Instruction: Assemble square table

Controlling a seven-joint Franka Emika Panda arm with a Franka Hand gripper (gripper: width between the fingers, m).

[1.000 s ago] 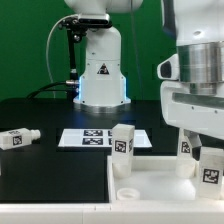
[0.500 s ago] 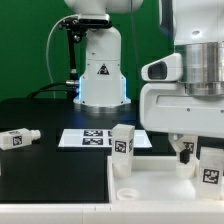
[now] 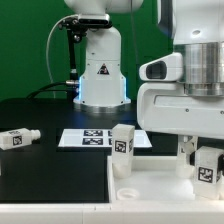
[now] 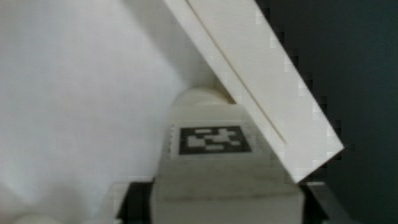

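Gripper fingers (image 4: 313,203) clamp a tagged white leg (image 4: 217,150) standing upright on the square panel (image 3: 150,186), by its raised rim. Another leg (image 3: 17,138) lies apart on the dark table (image 3: 50,170).

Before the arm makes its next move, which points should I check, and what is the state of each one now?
1. Fingers on both sides of a tagged leg: ok, wrist view.
2. Grip fully closed: cannot tell.
3. That leg upright beside the panel rim: ok.
4. Another leg standing upright on the panel: ok.
5. Loose leg lying apart at the exterior view's left: ok.
6. Marker board flat, uncovered: ok.
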